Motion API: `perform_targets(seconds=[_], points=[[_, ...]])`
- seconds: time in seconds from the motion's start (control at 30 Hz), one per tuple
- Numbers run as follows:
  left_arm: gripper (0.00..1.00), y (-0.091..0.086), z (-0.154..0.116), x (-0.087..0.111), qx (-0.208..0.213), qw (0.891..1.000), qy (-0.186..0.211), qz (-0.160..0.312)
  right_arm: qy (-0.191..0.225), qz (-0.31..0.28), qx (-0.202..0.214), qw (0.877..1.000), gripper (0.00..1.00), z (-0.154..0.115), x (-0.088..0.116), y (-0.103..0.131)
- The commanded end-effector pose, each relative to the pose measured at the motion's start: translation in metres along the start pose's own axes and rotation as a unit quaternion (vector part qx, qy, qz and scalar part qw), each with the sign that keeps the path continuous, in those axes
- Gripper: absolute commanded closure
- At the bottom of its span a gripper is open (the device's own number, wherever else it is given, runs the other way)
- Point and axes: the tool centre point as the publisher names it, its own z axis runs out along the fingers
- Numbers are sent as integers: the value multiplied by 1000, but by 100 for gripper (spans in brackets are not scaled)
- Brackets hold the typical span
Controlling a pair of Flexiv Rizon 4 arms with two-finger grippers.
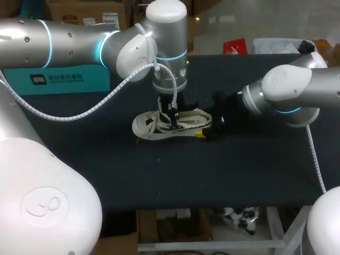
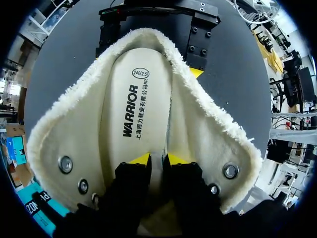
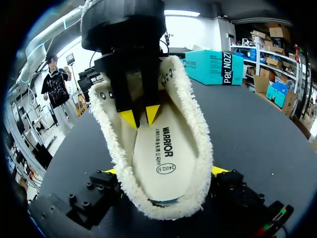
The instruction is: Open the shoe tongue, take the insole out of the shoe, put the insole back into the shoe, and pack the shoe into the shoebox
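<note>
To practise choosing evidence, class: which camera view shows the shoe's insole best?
The left wrist view: the insole lies nearly full length inside the opened shoe, seen square on. The right wrist view shows it too, but the left gripper covers its toe end. In the head view only its heel part shows.

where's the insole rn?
The insole sits inside the shoe, mid-table in the head view. The left end effector is partly open over its toe-side end, and the right end effector clamps the shoe's heel.

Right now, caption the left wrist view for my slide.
Left gripper is partly open over the insole inside the splayed fleece-lined shoe; right gripper clamps its heel.
</note>
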Motion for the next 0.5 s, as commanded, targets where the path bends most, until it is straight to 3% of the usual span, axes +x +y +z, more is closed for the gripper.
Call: perform_targets(seconds=[0.03,0.5], points=[[76,-2,20,11,-3,1000,-18,-3,0,1,-1,1000,100,2,-1,-6],[74,-8,53,-30,-6,996,-73,-43,0,1,-1,1000,100,2,-1,-6]])
